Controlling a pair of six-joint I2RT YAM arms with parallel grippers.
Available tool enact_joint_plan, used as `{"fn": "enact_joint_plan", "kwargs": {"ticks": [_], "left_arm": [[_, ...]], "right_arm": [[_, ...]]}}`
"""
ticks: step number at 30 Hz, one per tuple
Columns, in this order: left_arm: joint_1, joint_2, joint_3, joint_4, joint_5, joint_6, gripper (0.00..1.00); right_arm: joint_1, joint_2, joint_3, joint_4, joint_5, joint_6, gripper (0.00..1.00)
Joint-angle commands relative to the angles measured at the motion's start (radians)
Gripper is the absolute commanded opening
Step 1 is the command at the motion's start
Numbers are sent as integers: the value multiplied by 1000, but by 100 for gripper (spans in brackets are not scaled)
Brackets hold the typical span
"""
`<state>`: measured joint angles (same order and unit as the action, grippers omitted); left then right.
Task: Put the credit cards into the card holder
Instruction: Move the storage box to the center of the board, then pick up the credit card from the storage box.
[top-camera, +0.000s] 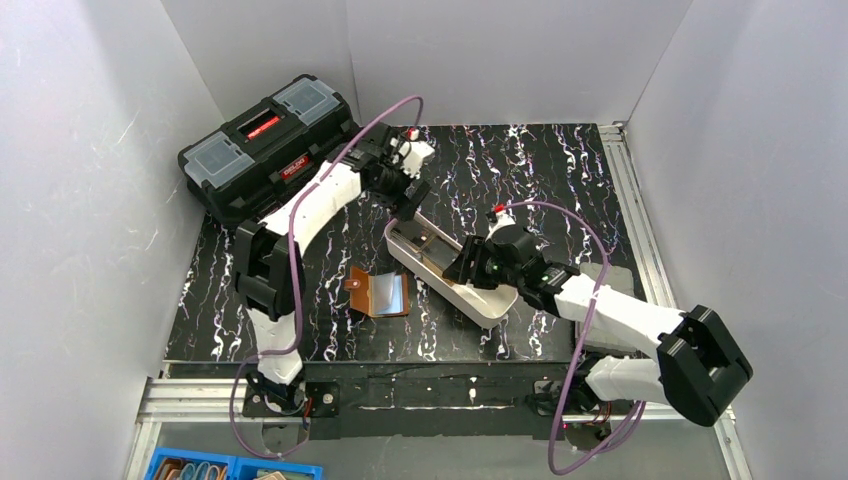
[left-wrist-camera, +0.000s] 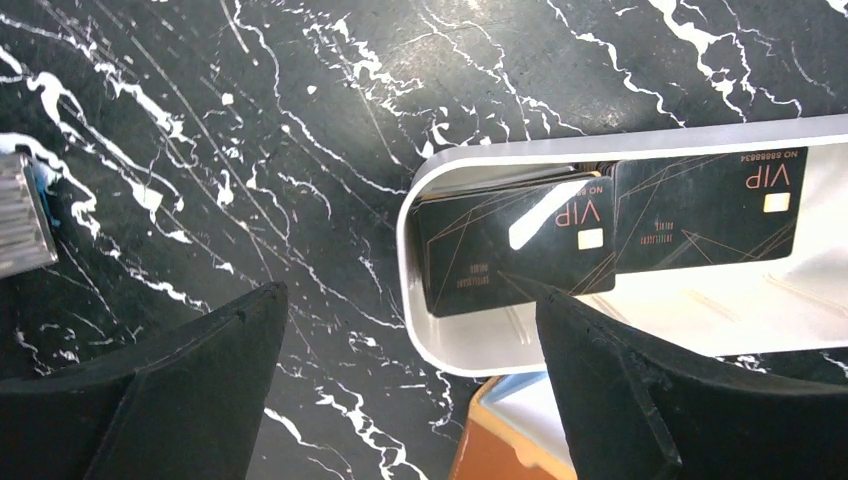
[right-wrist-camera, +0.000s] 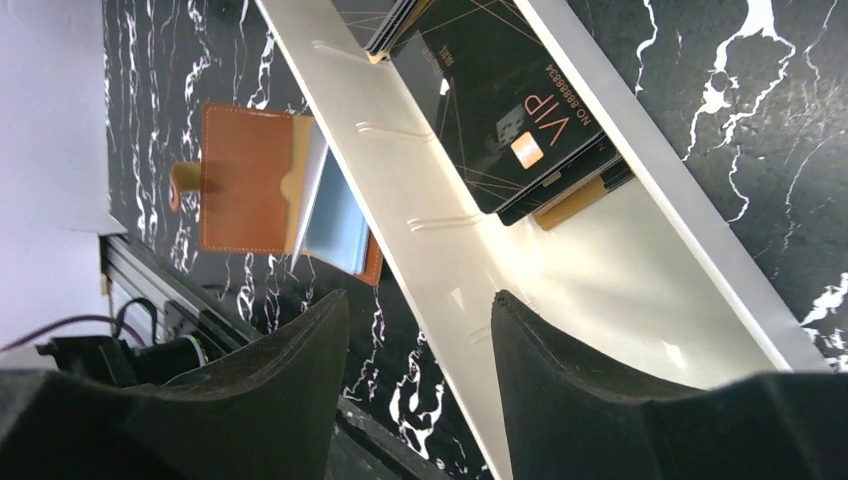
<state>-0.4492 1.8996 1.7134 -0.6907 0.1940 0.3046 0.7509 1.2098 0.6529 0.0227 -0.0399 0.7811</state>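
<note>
Several black VIP credit cards (left-wrist-camera: 510, 245) lie in two piles inside the long white tray (left-wrist-camera: 440, 340); the second pile (left-wrist-camera: 700, 205) is further along it. They also show in the right wrist view (right-wrist-camera: 510, 120) and the top view (top-camera: 432, 243). The brown card holder (top-camera: 380, 293) lies open on the table left of the tray, blue-grey lining up (right-wrist-camera: 335, 205). My left gripper (top-camera: 410, 200) hangs open and empty above the tray's far end (left-wrist-camera: 410, 295). My right gripper (top-camera: 458, 268) is open and empty, its fingers above the tray.
A big black toolbox (top-camera: 268, 145) stands at the back left. The table is black marble-patterned (top-camera: 540, 170), with white walls around it and a metal rail (top-camera: 630, 200) on the right. A blue bin (top-camera: 235, 468) sits below the front edge.
</note>
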Motion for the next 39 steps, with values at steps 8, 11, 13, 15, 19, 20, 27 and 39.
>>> {"fn": "enact_joint_plan", "kwargs": {"ticks": [8,11,13,15,19,20,27,39], "left_arm": [[-95,54,-36,94,-94,62,94],[-105,65,-74,119,-152,72,93],[-113,60,-114,123,-157,75,93],[-136,53,-130,122,-136,75,93],[-141,2,-97,4,-55,54,94],[-125,-25,-71,-22,-60,52,94],[-103,-45,-55,-64,-61,51,94],[-103,-37,-48,-42,-61,37,94]], "right_arm": [[-43,96,-75,260,-17,213,65],[-66,116,-93,300,-11,237,65],[-98,171,-117,413,-45,289,64],[-105,212,-122,483,-60,316,64],[-114,261,-105,527,-70,307,64],[-114,228,-126,506,-58,299,64],[-114,128,-146,429,9,274,65],[-115,221,-74,422,15,243,64]]}}
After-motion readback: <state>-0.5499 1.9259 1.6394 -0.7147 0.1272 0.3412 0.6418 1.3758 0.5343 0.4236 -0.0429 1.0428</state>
